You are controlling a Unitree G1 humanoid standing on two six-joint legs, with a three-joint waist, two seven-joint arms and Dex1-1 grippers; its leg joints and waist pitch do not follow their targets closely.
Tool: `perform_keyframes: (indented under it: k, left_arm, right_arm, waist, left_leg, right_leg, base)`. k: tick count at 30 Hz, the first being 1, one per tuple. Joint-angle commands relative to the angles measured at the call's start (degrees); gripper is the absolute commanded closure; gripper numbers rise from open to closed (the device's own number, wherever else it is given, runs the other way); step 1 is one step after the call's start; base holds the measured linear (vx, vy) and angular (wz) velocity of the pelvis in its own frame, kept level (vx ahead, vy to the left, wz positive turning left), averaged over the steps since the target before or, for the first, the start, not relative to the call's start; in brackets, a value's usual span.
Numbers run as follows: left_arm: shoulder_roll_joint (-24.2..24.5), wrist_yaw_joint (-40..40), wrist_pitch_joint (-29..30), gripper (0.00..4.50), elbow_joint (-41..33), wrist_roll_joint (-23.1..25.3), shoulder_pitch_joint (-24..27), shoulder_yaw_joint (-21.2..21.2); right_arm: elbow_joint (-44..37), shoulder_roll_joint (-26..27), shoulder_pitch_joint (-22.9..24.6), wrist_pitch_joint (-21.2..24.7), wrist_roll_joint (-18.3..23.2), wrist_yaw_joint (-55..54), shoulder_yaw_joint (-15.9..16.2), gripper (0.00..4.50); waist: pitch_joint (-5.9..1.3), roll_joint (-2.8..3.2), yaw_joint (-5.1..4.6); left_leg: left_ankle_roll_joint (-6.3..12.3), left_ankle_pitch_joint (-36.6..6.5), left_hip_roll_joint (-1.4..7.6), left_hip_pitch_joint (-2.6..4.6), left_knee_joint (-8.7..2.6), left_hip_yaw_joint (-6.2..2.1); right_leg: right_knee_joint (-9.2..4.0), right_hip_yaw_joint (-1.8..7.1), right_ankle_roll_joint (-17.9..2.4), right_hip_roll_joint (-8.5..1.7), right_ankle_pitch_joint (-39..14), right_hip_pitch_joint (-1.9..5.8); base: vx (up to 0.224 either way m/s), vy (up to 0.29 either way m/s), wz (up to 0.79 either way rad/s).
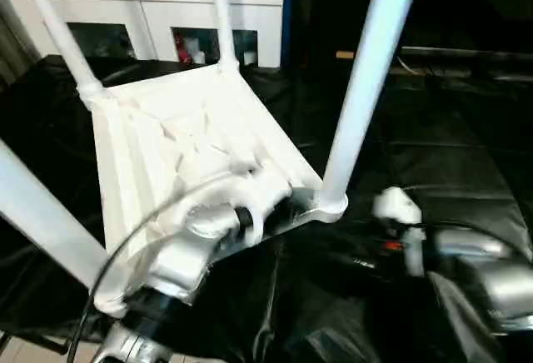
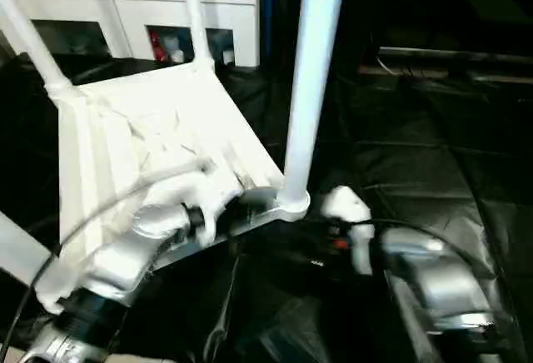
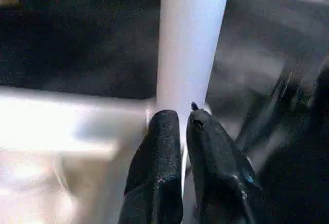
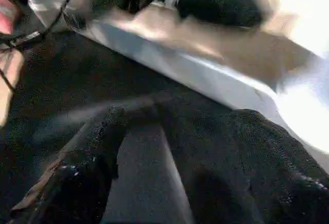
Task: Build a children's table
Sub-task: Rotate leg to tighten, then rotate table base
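just ahead of left gripper [image 3: 183,118], upturned children's table [image 1: 175,146] leg [image 3: 191,39]

Children's table [image 1: 179,155] upside down on black-covered surface [image 1: 433,163], ribbed underside up, four white legs [image 1: 366,88] standing in corner sockets. Left forearm [image 1: 187,255] over its near edge. White cabinet [image 1: 150,5] behind.
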Motion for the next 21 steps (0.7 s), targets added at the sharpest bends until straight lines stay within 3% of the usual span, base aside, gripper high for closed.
perform_keyframes:
  k: [1, 3, 4, 6, 7, 8, 9, 10, 11, 12, 13, 14, 15, 16, 17, 21]
  left_arm:
    - [0.29, 0.72, 3.36, 3.65, -4.56, -1.84, 2.89, 1.31]
    - [0.72, 1.24, 4.49, 3.48, -7.4, -1.99, 4.9, 1.4]
    - [0.95, 1.84, 5.03, 3.36, -8.93, -1.89, 6.22, 1.5]
    - [1.26, 2.36, 5.96, 3.25, -11.34, -2.16, 8.37, 1.65]
    - [1.53, 3.19, 6.91, 3.17, -14.33, -2.7, 10.96, 1.87]
    - [1.52, 4.21, 7.64, 3.05, -17.03, -3.32, 13.33, 2.23]
    - [1.45, 4.79, 7.58, 2.95, -18.4, -3.48, 14.7, 2.37]
    - [1.39, 5.12, 7.48, 2.89, -19.11, -3.56, 15.44, 2.44]
    - [1.41, 5.74, 7.32, 2.89, -20.16, -3.27, 16.66, 2.29]
    - [1.41, 6.63, 7.05, 2.83, -21.38, -2.66, 18.23, 1.96]
    - [1.52, 7.16, 7.07, 2.73, -22.53, -2.3, 19.46, 1.56]
    - [1.64, 7.59, 6.87, 2.6, -23.47, -1.91, 20.64, 1.08]
    - [1.57, 8.19, 6.96, 2.52, -24.39, -1.61, 21.72, 0.8]
    - [1.59, 8.72, 6.87, 2.52, -25.13, -1.34, 22.68, 0.44]
    - [1.86, 9.71, 6.65, 2.46, -26.03, -0.81, 23.79, -0.02]
    - [3.01, 9.88, 5.94, 2.1, -27.08, -0.52, 25.4, -0.79]
  right_arm:
    - [0.66, 0.29, -1.62, -0.58, 0.09, -0.73, 1.17, 0.91]
    - [2.18, 1.11, -2.71, -1.31, -0.31, -1.42, 1.81, 0.91]
    - [2.98, 1.57, -3.29, -1.61, -0.48, -1.88, 1.91, 0.91]
    - [4.35, 2.1, -4.18, -2.4, -1.04, -2.45, 2.01, 0.91]
    - [5.88, 2.64, -5.14, -3.19, -1.83, -3.12, 1.98, 0.91]
    - [7.43, 3.02, -6.06, -4.04, -2.61, -3.72, 1.93, 0.91]
    - [8.59, 3.28, -6.7, -4.72, -3.24, -4.52, 1.83, 0.91]
    - [9.29, 3.42, -7.09, -5.16, -3.6, -5.06, 1.78, 0.91]
    - [10.43, 3.68, -7.74, -5.57, -3.96, -6.1, 1.65, 0.91]
    - [12.22, 4.04, -8.78, -6.1, -4.59, -7.73, 1.48, 0.91]
    - [13.66, 4.28, -9.58, -6.49, -5.14, -9.32, 1.43, 0.91]
    - [15.23, 4.6, -10.4, -7.17, -5.6, -10.72, 1.3, 0.91]
    - [16.37, 4.86, -10.98, -7.76, -5.81, -11.69, 1.23, 0.91]
    - [17.8, 5.17, -11.73, -8.1, -6.28, -13.09, 1.16, 0.91]
    - [20.07, 5.82, -12.85, -9.33, -7.15, -15.33, 0.8, 0.91]
    - [25.38, 7.35, -15.57, -11.07, -8.68, -21.4, -0.67, 0.91]
  waist:
    - [-3.23, -1.02, 0.57]
    - [-3.14, -1.0, 0.46]
    - [-3.24, -1.58, 0.31]
    - [-3.22, -1.06, 0.58]
    - [-3.15, -1.98, 0.45]
    - [-3.2, -1.64, 0.56]
    - [-3.07, -1.72, 0.44]
    - [-3.03, -1.54, 0.54]
    - [-3.07, -2.21, 0.52]
    - [-2.96, -1.89, 0.71]
    - [-2.83, -2.34, 0.5]
    - [-2.95, -2.19, 0.7]
    - [-2.84, -2.64, 0.6]
    - [-2.89, -2.47, 0.6]
    - [-2.8, -2.92, 0.4]
    - [-2.83, -2.91, 0.38]
  left_leg:
    - [4.45, -13.27, 3.71, 1.16, -4.07, -1.57]
    - [4.03, -12.99, 3.66, 0.68, -4.32, -1.71]
    - [3.79, -13.26, 3.7, 0.65, -4.33, -1.7]
    - [3.23, -13.75, 3.72, 0.98, -4.31, -1.74]
    - [3.32, -13.43, 3.72, 0.67, -4.41, -1.74]
    - [3.09, -13.3, 3.84, 0.59, -4.43, -1.87]
    - [2.86, -13.77, 3.84, 0.51, -4.48, -1.85]
    - [2.47, -14.49, 3.73, 0.92, -4.43, -1.66]
    - [2.39, -14.59, 3.73, 1.05, -4.42, -1.55]
    - [2.1, -14.66, 3.83, 1.08, -4.5, -1.66]
    - [2.06, -14.63, 3.72, 0.65, -4.67, -1.75]
    - [1.9, -14.77, 3.76, 0.86, -4.58, -1.72]
    - [1.63, -15.31, 3.74, 0.98, -4.62, -1.63]
    - [1.35, -15.41, 3.8, 0.82, -4.71, -1.79]
    - [1.21, -15.53, 3.73, 0.57, -4.8, -1.79]
    - [0.64, -16.19, 3.64, 0.81, -4.74, -1.78]
  right_leg:
    - [-4.91, 3.05, -11.5, -3.59, -20.56, 2.47]
    - [-4.82, 3.01, -10.81, -3.52, -20.71, 2.69]
    - [-4.82, 3.02, -10.48, -3.56, -20.9, 2.67]
    - [-4.94, 3.12, -10.06, -3.63, -21.88, 2.4]
    - [-4.82, 3.12, -10.26, -3.69, -21.48, 2.57]
    - [-4.53, 3.11, -10.47, -3.85, -21.32, 2.64]
    - [-4.69, 3.09, -10.34, -3.86, -22.09, 2.55]
    - [-5.0, 3.17, -9.95, -3.53, -22.55, 2.17]
    - [-5.13, 3.21, -9.81, -3.45, -22.47, 2.07]
    - [-4.93, 3.27, -10.11, -3.57, -21.9, 2.06]
    - [-4.89, 3.17, -9.76, -3.55, -22.38, 2.34]
    - [-4.91, 3.18, -9.55, -3.61, -22.52, 2.25]
    - [-5.18, 3.26, -9.0, -3.53, -23.25, 2.04]
    - [-4.93, 3.27, -8.98, -3.64, -22.89, 2.24]
    - [-5.0, 3.2, -8.54, -3.49, -23.11, 2.29]
    - [-5.01, 3.3, -8.52, -3.55, -23.46, 2.05]
  base:
    - [0.0, 0.0, 0.0]
    - [0.0, 0.0, 0.0]
    - [0.0, 0.0, 0.0]
    - [0.0, 0.0, 0.0]
    - [0.0, 0.0, 0.0]
    - [0.0, 0.0, 0.0]
    - [0.0, 0.0, 0.0]
    - [0.0, 0.0, 0.0]
    - [0.0, 0.0, 0.0]
    - [0.0, 0.0, 0.0]
    - [0.0, 0.0, 0.0]
    - [0.0, 0.0, 0.0]
    - [0.0, 0.0, 0.0]
    - [0.0, 0.0, 0.0]
    - [0.0, 0.0, 0.0]
    - [0.0, 0.0, 0.0]
